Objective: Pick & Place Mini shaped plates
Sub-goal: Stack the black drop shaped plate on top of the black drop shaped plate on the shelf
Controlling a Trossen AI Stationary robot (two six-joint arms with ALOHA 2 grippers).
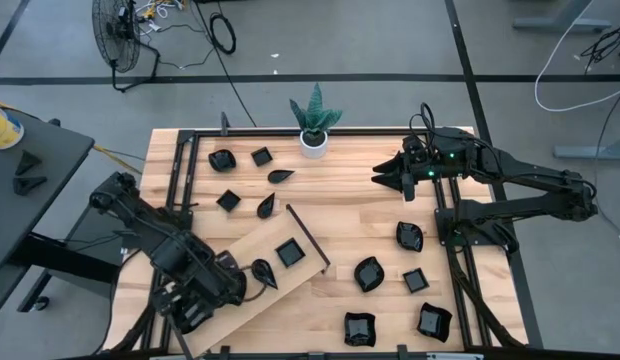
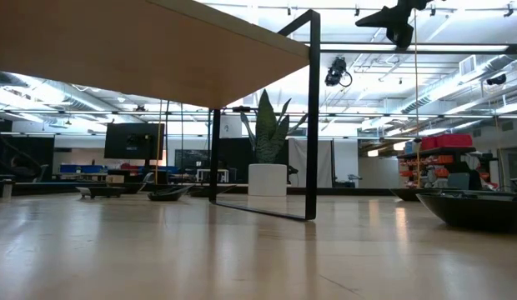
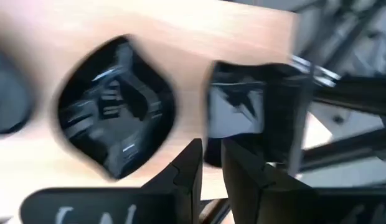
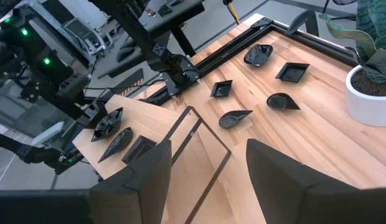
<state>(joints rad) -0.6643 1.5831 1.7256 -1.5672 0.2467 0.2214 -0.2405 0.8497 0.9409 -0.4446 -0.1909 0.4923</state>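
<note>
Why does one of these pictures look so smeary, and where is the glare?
Left wrist view: the black plates are streaked with blur, as if that camera is moving. High view: sharp and evenly lit, with small highlights on the glossy plates. Low view: bright ceiling lights wash the background; the raised wooden board looms large.

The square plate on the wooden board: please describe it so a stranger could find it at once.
Find the large light wooden board lying slanted at the table's front left, under the left arm. Two black plates sit on it; the square plate is nearer its far right end. Its neighbour, the pointed leaf-shaped plate, lies closer to the left pincer.
</note>
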